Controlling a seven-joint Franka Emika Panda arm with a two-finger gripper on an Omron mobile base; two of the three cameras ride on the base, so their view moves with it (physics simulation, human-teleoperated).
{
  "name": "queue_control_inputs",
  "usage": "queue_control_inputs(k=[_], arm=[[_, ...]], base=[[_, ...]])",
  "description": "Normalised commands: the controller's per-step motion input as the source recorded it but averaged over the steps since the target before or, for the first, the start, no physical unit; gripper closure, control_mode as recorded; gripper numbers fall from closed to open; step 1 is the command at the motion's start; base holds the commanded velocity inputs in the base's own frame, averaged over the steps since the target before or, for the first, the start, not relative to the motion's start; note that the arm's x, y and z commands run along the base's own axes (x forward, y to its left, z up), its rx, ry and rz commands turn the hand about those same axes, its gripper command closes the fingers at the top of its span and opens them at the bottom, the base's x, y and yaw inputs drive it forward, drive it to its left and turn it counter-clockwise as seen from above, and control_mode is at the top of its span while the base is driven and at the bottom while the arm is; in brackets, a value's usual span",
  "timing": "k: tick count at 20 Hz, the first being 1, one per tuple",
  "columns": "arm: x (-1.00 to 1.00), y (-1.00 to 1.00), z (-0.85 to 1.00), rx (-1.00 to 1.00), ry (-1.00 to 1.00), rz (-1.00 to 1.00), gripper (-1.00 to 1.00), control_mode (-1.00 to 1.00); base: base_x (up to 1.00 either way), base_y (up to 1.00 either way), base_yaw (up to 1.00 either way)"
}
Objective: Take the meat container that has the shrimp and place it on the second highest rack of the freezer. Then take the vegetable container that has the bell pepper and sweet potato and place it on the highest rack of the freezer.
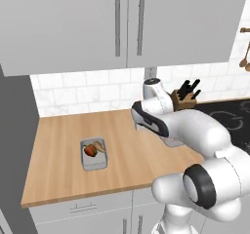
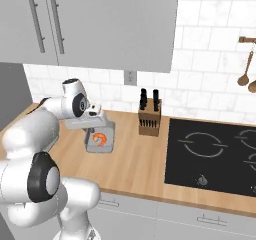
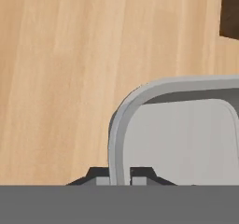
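The meat container (image 2: 111, 134) is a shallow grey tray on the wooden counter, with the orange-pink shrimp (image 2: 101, 139) lying in it. My gripper (image 2: 90, 134) reaches down at the tray's left edge. In the hand view my gripper (image 3: 120, 175) is shut on the container's rim (image 3: 122, 120), one dark tip on each side of the wall. The vegetable container (image 1: 93, 165) sits further left on the counter with the red bell pepper (image 1: 90, 150) and the tan sweet potato (image 1: 99, 146) in it. The freezer's racks are out of view.
A knife block (image 2: 149, 116) stands at the wall just right of the meat container. The black cooktop (image 2: 215, 156) lies beyond it. Wooden utensils (image 2: 245, 59) hang on the tiled wall. Grey wall cabinets (image 1: 127, 23) hang over the counter (image 1: 58, 135). A tall grey cabinet side (image 1: 14, 150) borders the left.
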Motion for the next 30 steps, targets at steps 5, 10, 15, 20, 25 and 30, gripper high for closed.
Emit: queue_control_inputs(k=[5,10,15,20,25,30], arm=[[-0.57,0.08,1.00,-0.18,-0.22,0.35,1.00,-1.00],[-1.00,0.00,0.51,0.03,-0.11,-0.05,1.00,-1.00],[-0.97,0.00,0.39,0.05,0.01,-0.01,1.00,-1.00],[-0.47,-0.01,0.63,0.04,0.12,-0.21,1.00,-1.00],[-0.35,-0.09,0.83,0.00,0.11,-0.17,1.00,-1.00],[-0.30,-0.06,0.24,0.00,0.00,-0.14,1.00,-1.00]], base=[[0.00,0.00,0.00],[0.00,0.00,0.00],[0.00,0.00,0.00],[0.00,0.00,0.00],[0.00,0.00,0.00],[0.00,0.00,0.00]])
